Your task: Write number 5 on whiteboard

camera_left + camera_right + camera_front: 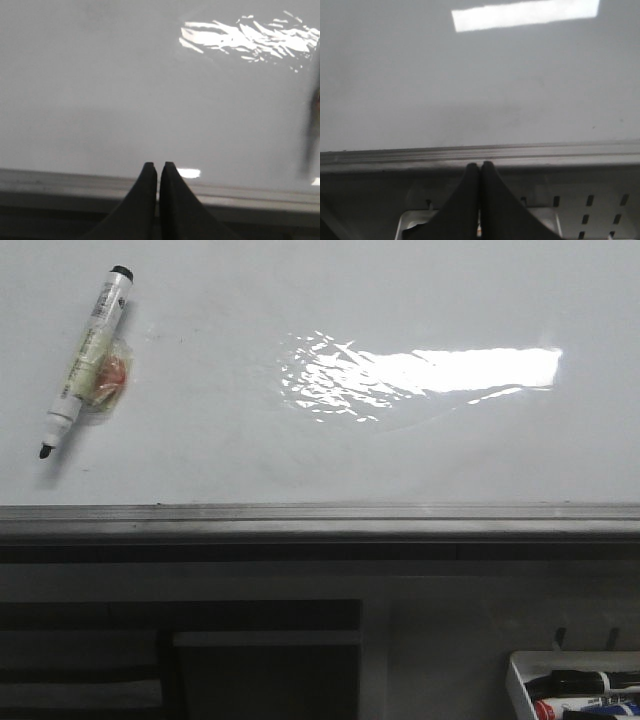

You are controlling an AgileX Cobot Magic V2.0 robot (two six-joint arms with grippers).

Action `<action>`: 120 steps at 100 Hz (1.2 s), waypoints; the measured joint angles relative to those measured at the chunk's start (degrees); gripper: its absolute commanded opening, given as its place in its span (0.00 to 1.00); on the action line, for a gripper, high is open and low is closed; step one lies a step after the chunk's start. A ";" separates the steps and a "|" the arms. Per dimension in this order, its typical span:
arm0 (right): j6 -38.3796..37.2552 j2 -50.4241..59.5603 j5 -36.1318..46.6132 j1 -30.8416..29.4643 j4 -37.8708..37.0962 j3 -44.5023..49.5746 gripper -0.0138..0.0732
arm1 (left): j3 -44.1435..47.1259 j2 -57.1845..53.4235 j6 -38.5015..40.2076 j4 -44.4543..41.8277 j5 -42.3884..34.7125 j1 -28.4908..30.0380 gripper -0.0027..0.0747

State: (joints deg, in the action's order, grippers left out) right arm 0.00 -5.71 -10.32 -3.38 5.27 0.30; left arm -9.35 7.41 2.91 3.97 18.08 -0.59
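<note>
The whiteboard [330, 450] is glossy white with a bright glare patch and a grey metal strip along its near edge. No number 5 shows on it. An uncapped black marker [88, 358] with a white barrel lies on the board at the far left, tip toward the near edge, with a small orange piece taped to it. It appears as a dark blur in the left wrist view [311, 135]. My left gripper [156, 164] is shut and empty over the board's near edge. My right gripper [481, 163] is shut and empty over the grey strip [480, 152]. Neither gripper shows in the front view.
A small white marker tray [520, 685] with black, red and blue markers [585, 695] sits below the board's near edge at the right. It also shows under my right gripper [407, 222]. A dark recessed panel lies below the board at the left.
</note>
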 measured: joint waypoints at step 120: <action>0.00 -7.08 8.02 0.00 9.66 -0.35 0.09 | -8.05 31.73 0.12 -4.36 -23.21 -23.45 0.63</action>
State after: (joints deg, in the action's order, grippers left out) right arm 0.00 -12.79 -2.30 -3.38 14.94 -0.05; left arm -17.40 39.14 3.04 -0.39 -5.13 -24.04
